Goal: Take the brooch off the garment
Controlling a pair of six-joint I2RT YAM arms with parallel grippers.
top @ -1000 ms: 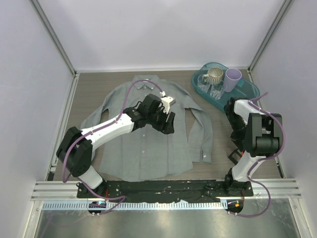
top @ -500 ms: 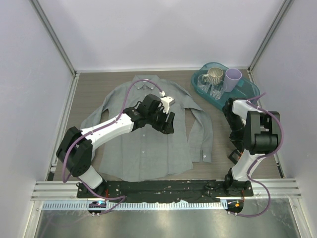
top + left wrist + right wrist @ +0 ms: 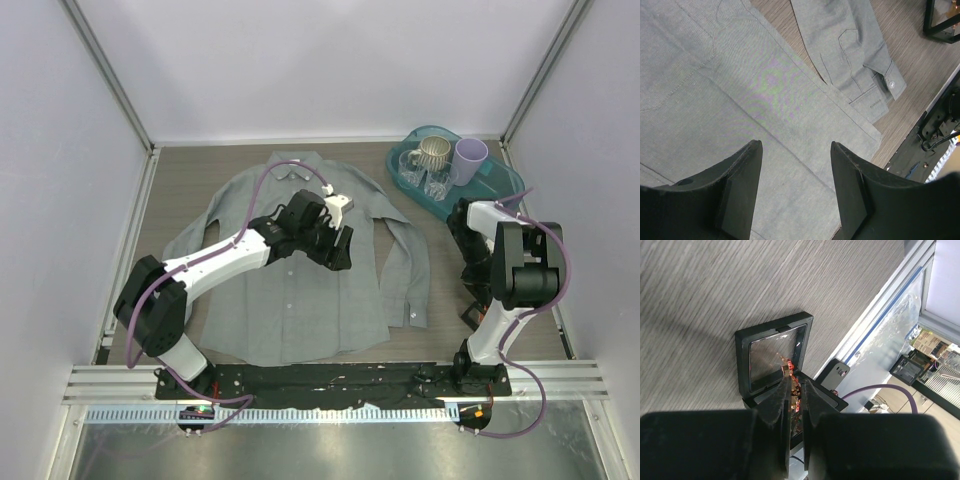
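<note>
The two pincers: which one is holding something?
Neither: the right pincer is slightly open around the small red-orange brooch above a black framed box; the left pincer hangs open and empty over the grey shirt.

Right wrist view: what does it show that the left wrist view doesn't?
Only the right wrist: the red-orange brooch between the fingers of the slightly open right gripper. Only the left wrist: the grey garment, its buttoned cuff, under the open left gripper. Both: the wooden table and what looks like the same black case.
</note>
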